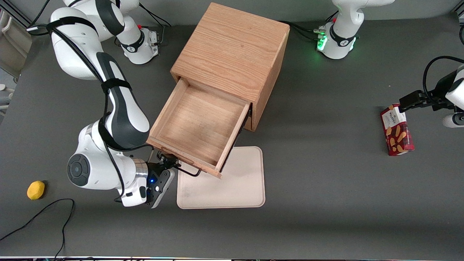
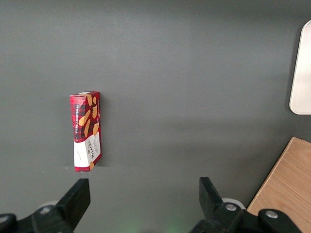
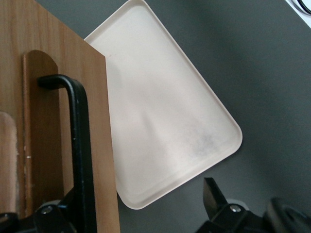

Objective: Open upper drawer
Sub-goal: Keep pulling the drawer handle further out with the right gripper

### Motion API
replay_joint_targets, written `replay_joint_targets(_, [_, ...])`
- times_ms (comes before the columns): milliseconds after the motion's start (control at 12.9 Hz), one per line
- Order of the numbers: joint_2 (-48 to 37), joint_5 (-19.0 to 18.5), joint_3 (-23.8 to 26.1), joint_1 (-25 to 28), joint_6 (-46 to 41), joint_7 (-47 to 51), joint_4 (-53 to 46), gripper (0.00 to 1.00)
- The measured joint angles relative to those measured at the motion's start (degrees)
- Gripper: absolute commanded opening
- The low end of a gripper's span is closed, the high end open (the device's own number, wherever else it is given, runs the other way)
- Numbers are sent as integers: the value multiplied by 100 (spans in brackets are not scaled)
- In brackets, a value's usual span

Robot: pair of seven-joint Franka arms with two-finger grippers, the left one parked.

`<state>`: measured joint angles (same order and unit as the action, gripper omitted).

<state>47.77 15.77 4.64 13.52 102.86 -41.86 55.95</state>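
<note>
The upper drawer (image 1: 197, 121) of the oak cabinet (image 1: 232, 50) is pulled far out toward the front camera, and its inside is bare. Its thin black bar handle (image 1: 189, 171) runs along the drawer front. My right gripper (image 1: 167, 162) is at the working arm's end of that handle, just in front of the drawer front. In the right wrist view the gripper (image 3: 143, 196) is open. The handle (image 3: 78, 145) on the drawer front (image 3: 48, 126) lies against one finger, with a wide gap to the other finger (image 3: 212, 193). The lower drawer is hidden under the upper one.
A cream tray (image 1: 235, 183) lies on the table partly under the open drawer's front; it also shows in the right wrist view (image 3: 160, 111). A yellow lemon (image 1: 36, 190) lies toward the working arm's end. A red biscuit box (image 1: 397, 129) lies toward the parked arm's end.
</note>
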Motion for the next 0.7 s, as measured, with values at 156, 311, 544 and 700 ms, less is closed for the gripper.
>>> replay_joint_targets(156, [0,0,8,-6,-2,0,0,100])
replay_joint_targets(311, [0,0,15,-9,-9,0,-6,100])
replay_joint_targets(544, [1,0,48,-35,-38,0,-24,100])
replay_joint_targets(700, [-5,4,69,-72,-93,0,-72,100])
